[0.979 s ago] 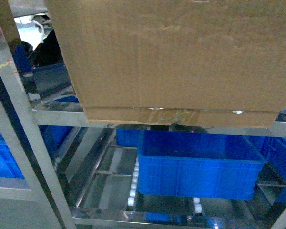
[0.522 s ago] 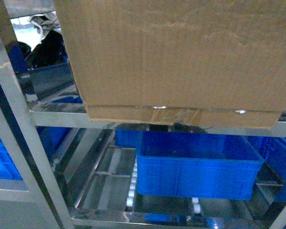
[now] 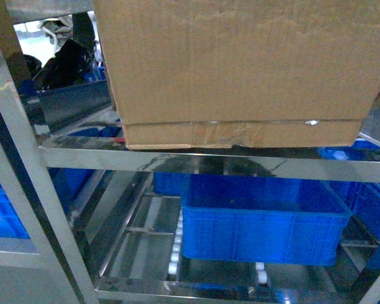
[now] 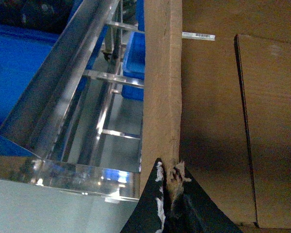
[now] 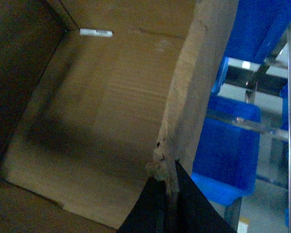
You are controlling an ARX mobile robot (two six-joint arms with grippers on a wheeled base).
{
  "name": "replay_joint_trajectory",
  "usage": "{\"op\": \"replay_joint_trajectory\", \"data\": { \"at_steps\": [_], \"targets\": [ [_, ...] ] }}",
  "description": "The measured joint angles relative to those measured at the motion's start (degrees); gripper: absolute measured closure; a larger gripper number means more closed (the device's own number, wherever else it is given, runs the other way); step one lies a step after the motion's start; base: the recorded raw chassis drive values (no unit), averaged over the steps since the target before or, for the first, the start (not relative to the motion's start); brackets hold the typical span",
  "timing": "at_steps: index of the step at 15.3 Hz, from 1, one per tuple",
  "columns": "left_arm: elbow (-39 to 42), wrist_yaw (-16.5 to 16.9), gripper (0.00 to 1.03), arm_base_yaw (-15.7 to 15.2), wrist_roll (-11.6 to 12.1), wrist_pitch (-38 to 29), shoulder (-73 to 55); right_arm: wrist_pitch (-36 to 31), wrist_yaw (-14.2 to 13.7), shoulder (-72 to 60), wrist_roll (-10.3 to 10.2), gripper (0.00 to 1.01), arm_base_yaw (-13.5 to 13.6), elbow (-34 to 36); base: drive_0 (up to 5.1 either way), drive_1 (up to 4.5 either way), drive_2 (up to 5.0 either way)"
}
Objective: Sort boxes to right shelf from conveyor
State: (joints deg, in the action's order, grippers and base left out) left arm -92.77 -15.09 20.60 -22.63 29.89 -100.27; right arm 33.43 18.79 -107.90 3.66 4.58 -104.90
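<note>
Box (image 3: 240, 63) walls pinched in left pincer (image 4: 170, 196), right pincer (image 5: 167, 194).

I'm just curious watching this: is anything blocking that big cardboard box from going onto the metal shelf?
Nothing visible does. The cardboard box hangs at the shelf's front rail, each side wall pinched between dark fingers. The blue crate sits on the tier below. The shelf surface behind the box is hidden.

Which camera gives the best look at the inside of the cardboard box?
The right wrist view: it looks down into the cardboard box, showing its bare floor and walls. The left wrist view shows only part of the interior past one wall. The head view shows only the outside.
</note>
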Motion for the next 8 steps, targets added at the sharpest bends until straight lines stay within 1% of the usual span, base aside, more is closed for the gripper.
{"op": "replay_joint_trajectory", "data": {
  "at_steps": [2, 3, 4, 6, 7, 8],
  "targets": [
    [-3.4, 1.4, 1.01, -0.6, -3.3, 3.4, -2.4, 3.5, -1.7, -1.8, -0.5, 0.99, 0.4, -2.8, 0.0, 0.00, 0.0],
    [-5.3, 1.8, 1.01, -0.6, -4.7, 4.7, -4.0, 4.3, -3.2, -2.4, -0.7, 0.99, 0.6, -3.8, 0.0, 0.00, 0.0],
    [-7.4, 1.6, 1.01, -0.7, -5.5, 6.0, -5.8, 4.6, -3.7, -2.8, -0.7, 0.99, 0.8, -4.5, 0.0, 0.00, 0.0],
    [-10.4, 1.4, 0.99, -1.2, -5.8, 7.7, -7.9, 3.3, -3.5, -3.4, -0.7, 0.99, 1.0, -4.8, 0.3, 0.32, 0.3],
    [-11.0, 0.9, 0.86, -1.3, -6.5, 7.1, -8.0, 2.9, -2.3, -3.5, -0.7, 0.90, 1.0, -4.8, 0.3, 0.32, 0.3],
    [-11.3, 1.0, 0.75, -1.3, -7.2, 7.0, -8.0, 2.8, -1.5, -3.5, -0.7, 0.79, 1.2, -4.9, 0.3, 0.32, 0.3]
  ]
}}
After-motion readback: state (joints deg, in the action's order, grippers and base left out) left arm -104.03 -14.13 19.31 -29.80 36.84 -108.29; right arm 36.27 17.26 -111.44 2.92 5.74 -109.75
